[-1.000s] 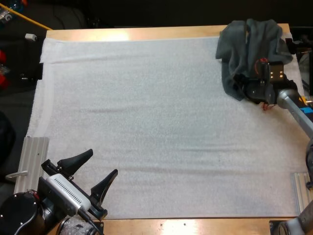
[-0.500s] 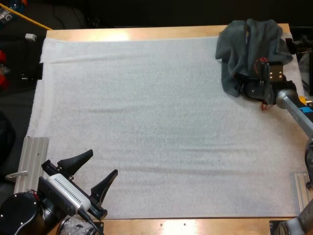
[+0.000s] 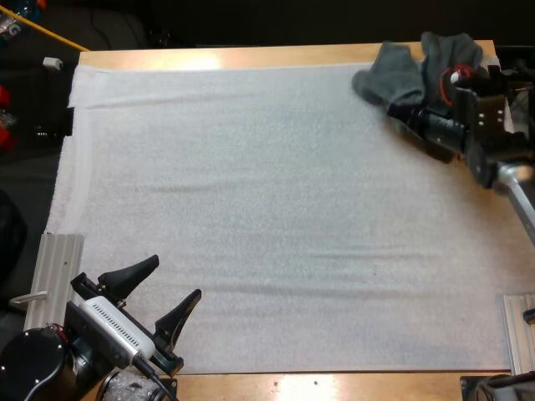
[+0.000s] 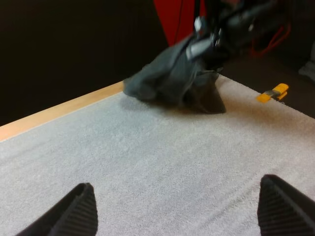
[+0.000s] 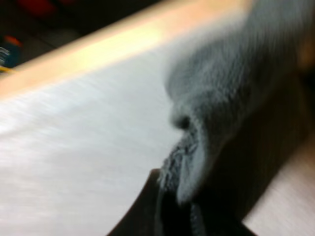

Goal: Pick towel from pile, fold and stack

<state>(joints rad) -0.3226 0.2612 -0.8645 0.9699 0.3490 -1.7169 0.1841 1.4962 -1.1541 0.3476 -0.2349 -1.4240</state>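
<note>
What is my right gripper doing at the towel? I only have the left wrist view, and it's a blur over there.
Observer: In the right wrist view, your right gripper is shut on the towel, pinching one edge from both sides.
Operator: Where on the table is that?
Observer: In the high view, the towel is bunched at the far right corner of the mat.
Operator: And where is my left gripper relative to it?
Observer: In the high view, the left gripper hovers at the mat's near left corner, diagonally opposite the towel.
</note>
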